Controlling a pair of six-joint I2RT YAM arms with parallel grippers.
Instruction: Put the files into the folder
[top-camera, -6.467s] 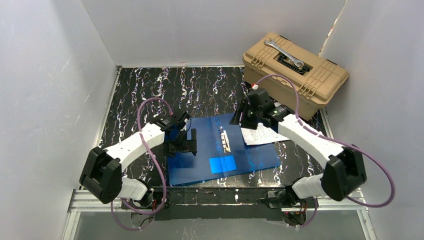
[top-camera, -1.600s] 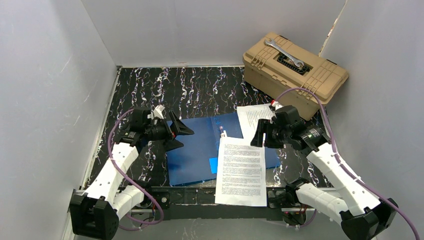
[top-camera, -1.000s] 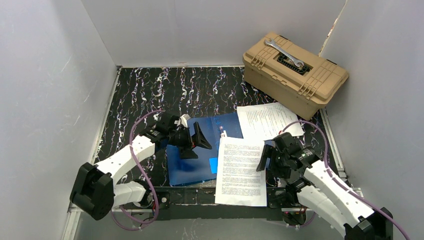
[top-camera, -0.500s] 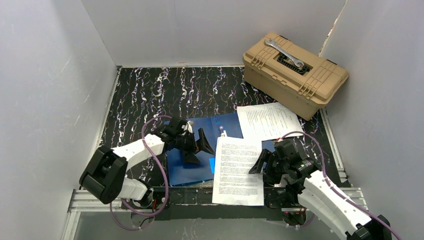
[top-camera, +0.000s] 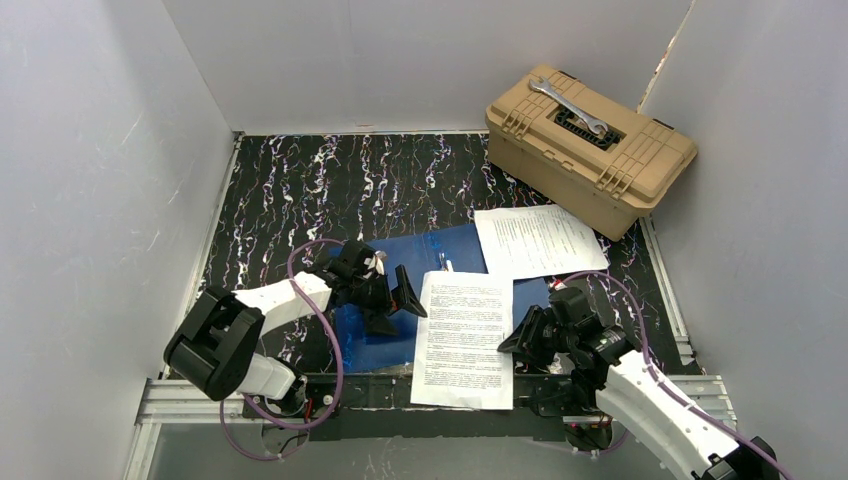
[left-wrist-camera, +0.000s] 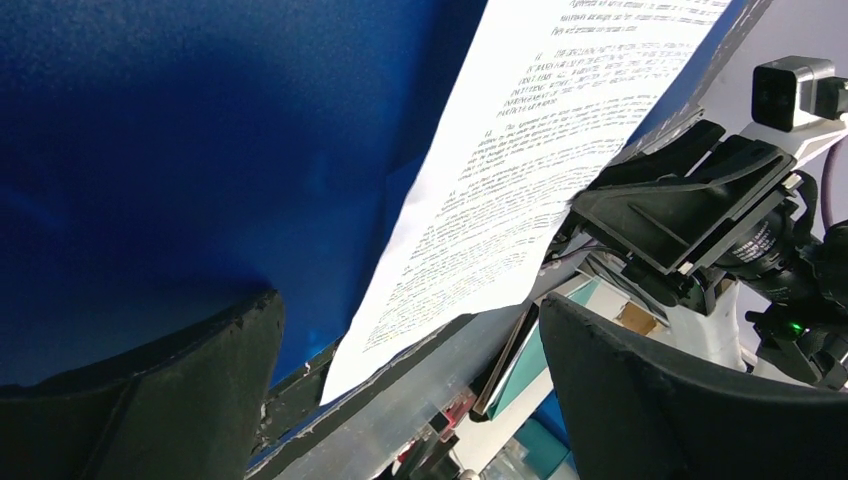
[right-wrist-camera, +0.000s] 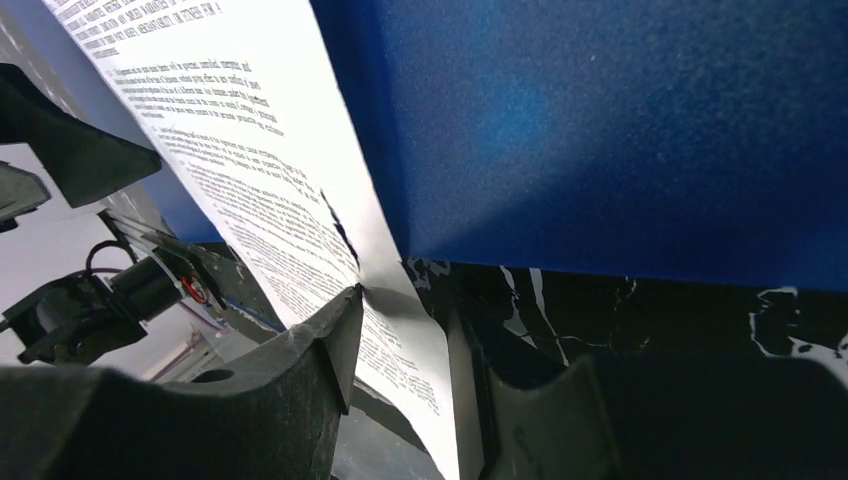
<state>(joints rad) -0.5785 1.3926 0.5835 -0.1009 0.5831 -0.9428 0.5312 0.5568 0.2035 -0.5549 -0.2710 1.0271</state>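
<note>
Right gripper (top-camera: 515, 338) is down at the right edge of the front sheet (top-camera: 462, 335), jaws partway in and astride the paper. In the right wrist view one finger touches the sheet where it wrinkles. Whether it is truly pinched, I cannot tell.

That sheet lies on top of the blue folder (top-camera: 372, 350) and hangs off the near edge of the tabletop (top-camera: 330, 185).

Left gripper (top-camera: 405, 300) hovers over the folder's left half, jaws spread wide, holding nothing.

My read: the job here is squaring this page onto the folder. Take only a shallow bite on the margin and keep the pull low and flat so the sheet slides without buckling. Let the left gripper pin the folder, which looks slick enough to skate.

Containers now. The folder lies flat, and both sheets are at least partly on it; I see nothing tucked inside. The second sheet (top-camera: 535, 240) lies behind to the right, one corner over the folder, near the tan toolbox (top-camera: 610, 170). The toolbox lid is shut with a wrench (top-camera: 568, 106) on top, so its contents are hidden.
</note>
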